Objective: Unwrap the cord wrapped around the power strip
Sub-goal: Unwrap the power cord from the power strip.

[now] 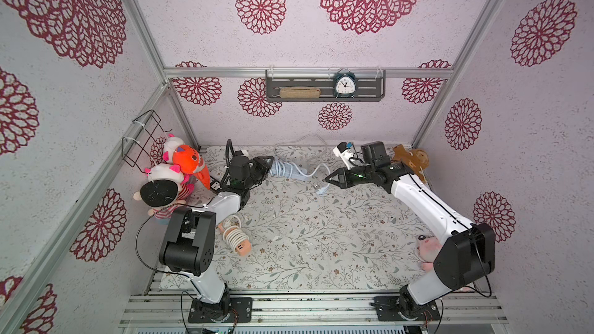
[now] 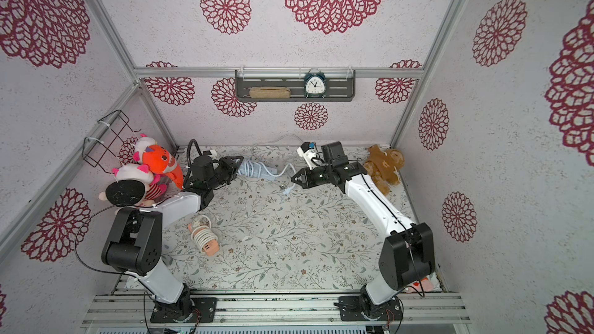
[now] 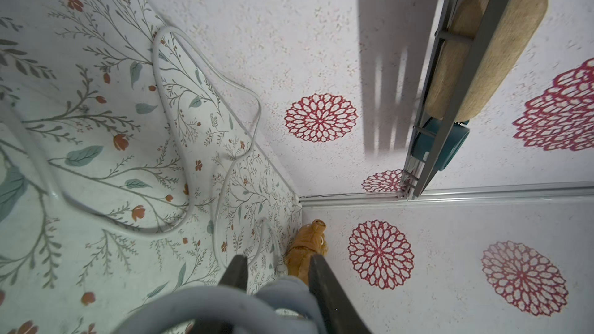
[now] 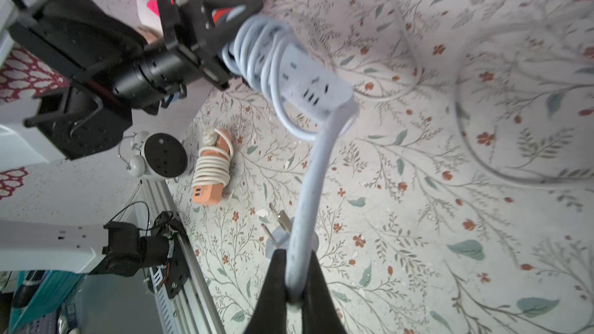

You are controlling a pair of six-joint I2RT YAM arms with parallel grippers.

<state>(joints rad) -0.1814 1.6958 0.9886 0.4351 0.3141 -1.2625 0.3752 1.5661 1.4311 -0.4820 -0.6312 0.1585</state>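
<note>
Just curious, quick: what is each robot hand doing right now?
Left hand: closed on the end of the blue power strip.
Right hand: closed on the cord, near its plug.

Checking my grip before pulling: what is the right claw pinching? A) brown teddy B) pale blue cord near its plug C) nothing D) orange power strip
B: the right wrist view shows the right claw shut on the pale blue cord beside the plug.

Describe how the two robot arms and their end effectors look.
The left arm and right arm match: white link shells, bulky black joint housings, black base plates. A thin black cable loops beside the left arm; another runs along the right arm's white link. The left end effector and right end effector have black, tapering triangular fingers.
</note>
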